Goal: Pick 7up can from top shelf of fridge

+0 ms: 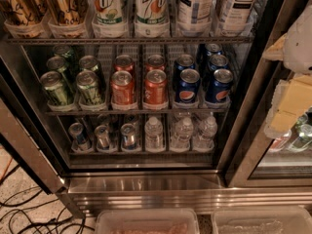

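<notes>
Nearest the camera, two clear plastic bins [146, 222] were seen at the bottom edge, with loose cables [29, 213] on the floor to the left. The gripper [292, 99] was seen in the right foreground, in front of the right-hand glass door, well apart from every can. It was open; no can was seen in it and nothing was seen touching it. Behind it, the fridge [146, 186] was viewed from in front, with its racks apparently exposed. The lowest rack was stocked with small cans and water bottles [153, 133]; the middle rack with green cans [73, 84], red cans [139, 84] and blue cans [202, 82]. Farthest up, the top shelf [170, 41] was loaded with brown cans at left and tea cans [195, 6] at right. The 7up can [151, 9] was seated in its tray between them, with its twin [108, 9] just beside it on the left. Progress was judged as early: nothing grasped, nothing lifted. Reach, grasp and withdrawal were all judged outstanding.
</notes>
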